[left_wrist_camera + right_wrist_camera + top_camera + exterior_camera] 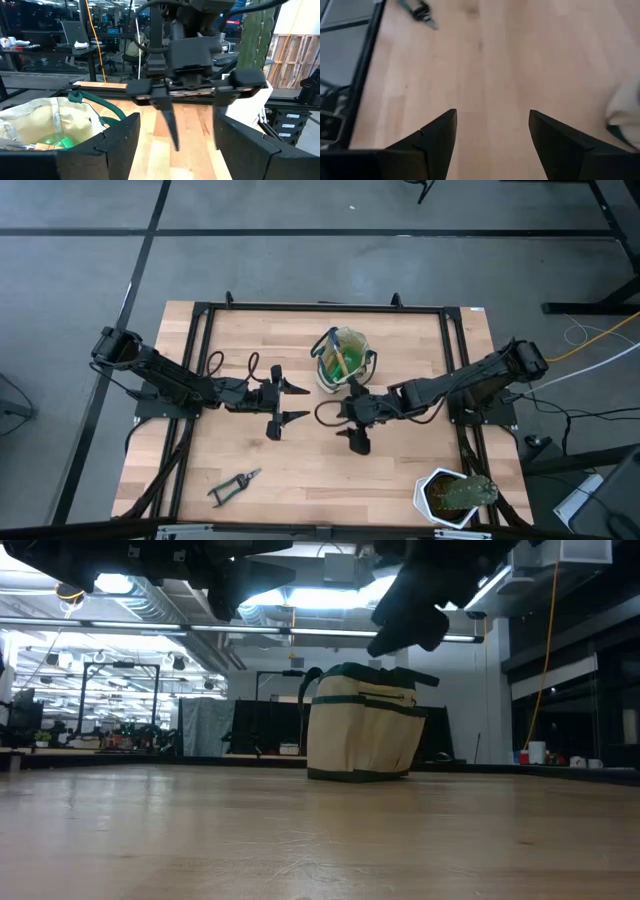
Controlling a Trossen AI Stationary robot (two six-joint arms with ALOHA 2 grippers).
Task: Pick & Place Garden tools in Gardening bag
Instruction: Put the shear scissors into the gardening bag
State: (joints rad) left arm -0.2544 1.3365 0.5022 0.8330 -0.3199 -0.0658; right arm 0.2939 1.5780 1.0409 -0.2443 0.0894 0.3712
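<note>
The tan-and-cream gardening bag [345, 360] stands upright on its base at the table's far middle; it also shows in the low view [362, 730] and the left wrist view [45, 122]. The green spray bottle [352, 343] and the trowel's wooden handle [338, 360] show inside it. The black-handled pruning shears [235, 485] lie flat on the table near the front left; they also show in the right wrist view [417, 11]. My left gripper [305, 403] is open and empty, left of the bag's near side. My right gripper [353, 416] is open and empty, just in front of the bag, facing the left gripper.
A white pot with a green plant [455, 495] stands at the table's front right corner. A black frame rail [320, 308] runs around the tabletop. Bare wood lies between the grippers and the shears.
</note>
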